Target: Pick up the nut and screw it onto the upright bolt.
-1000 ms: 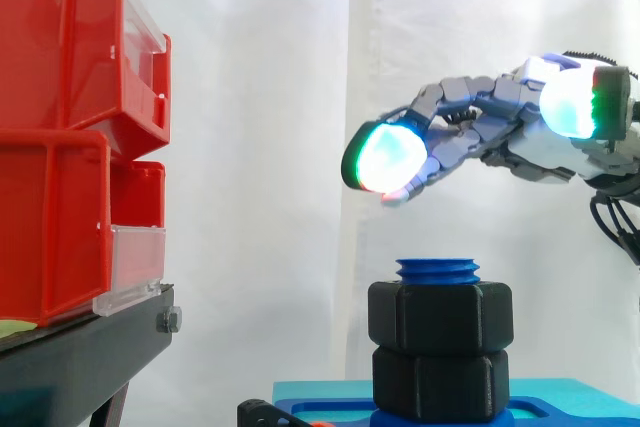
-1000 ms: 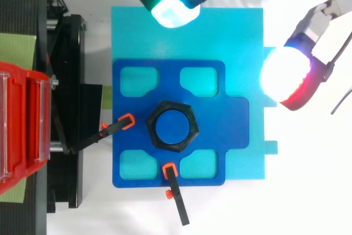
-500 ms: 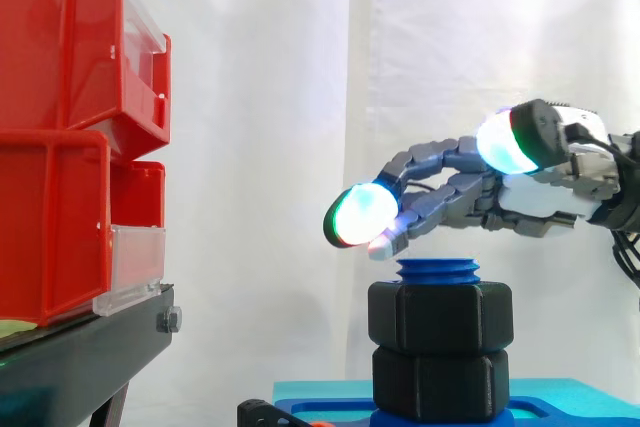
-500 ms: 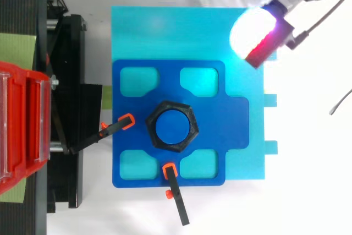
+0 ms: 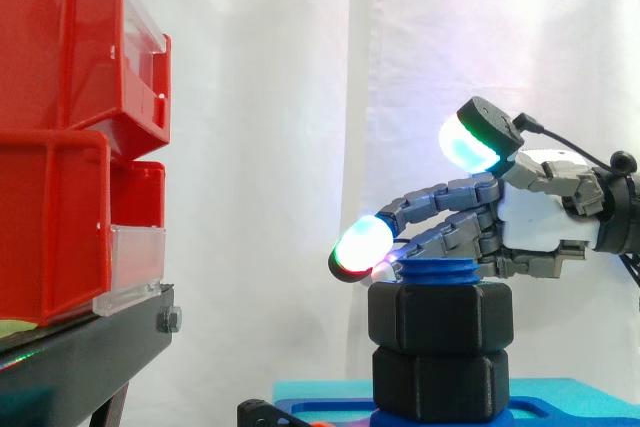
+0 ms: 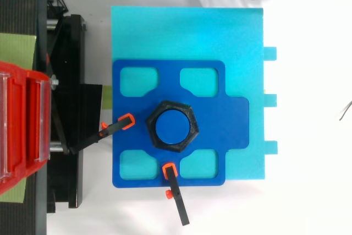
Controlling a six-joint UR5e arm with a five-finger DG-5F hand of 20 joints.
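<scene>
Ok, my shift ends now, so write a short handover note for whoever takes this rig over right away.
Robot hand: open, holding nothing. The side view shows it level with the bolt's top. The top view shows it off the edge of the cyan base plate, clear of the bolt.
Things: the blue threaded upright bolt stands in the dark blue fixture plate. An upper black hexagonal nut and a lower black hexagonal nut sit stacked on it, with thread showing above.
Done: the nut appears to be on the bolt.
Left: probably only checking its seating, as tightness cannot be told.
</scene>
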